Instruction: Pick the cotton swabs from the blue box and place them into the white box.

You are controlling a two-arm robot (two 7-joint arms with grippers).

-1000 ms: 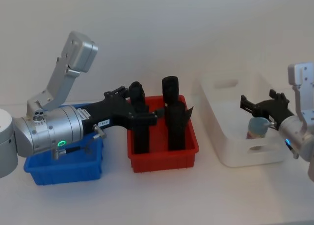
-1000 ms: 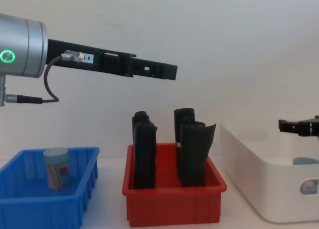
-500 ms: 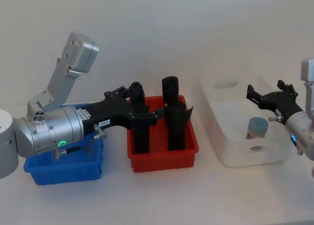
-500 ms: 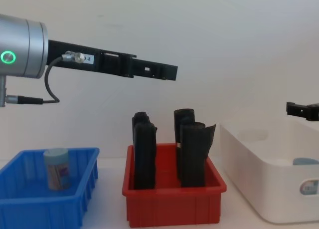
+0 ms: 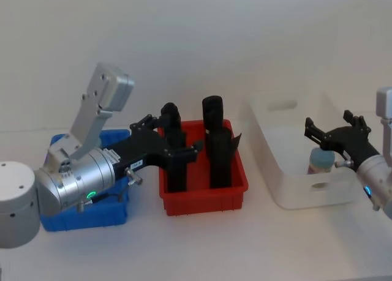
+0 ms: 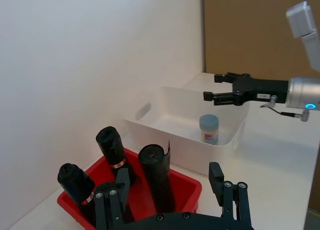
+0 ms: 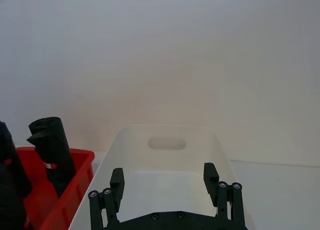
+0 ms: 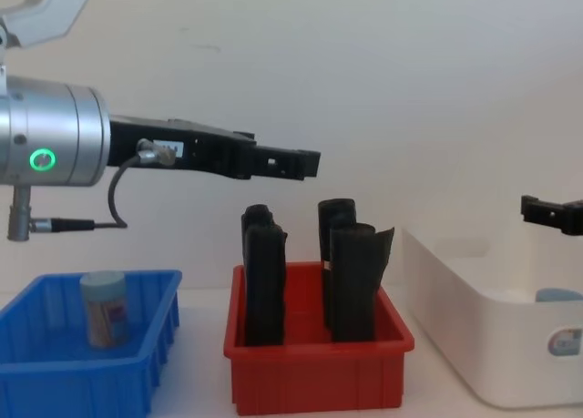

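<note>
Swab tub (image 8: 103, 307) stands upright in the blue box (image 8: 55, 382); another tub (image 5: 321, 161) sits in the white box (image 5: 288, 184), under the right claw (image 7: 164, 173), fingers spread and empty. Left claw (image 6: 169, 176), likewise spread, hovers above the red bin (image 5: 202, 199).

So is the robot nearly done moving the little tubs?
One cotton swab tub stands in the white box, so that part looks done. Nothing is in hand: the right gripper hangs open above it, and the left gripper is open over the red bin. Left to do: a second tub waits in the blue box.
</note>
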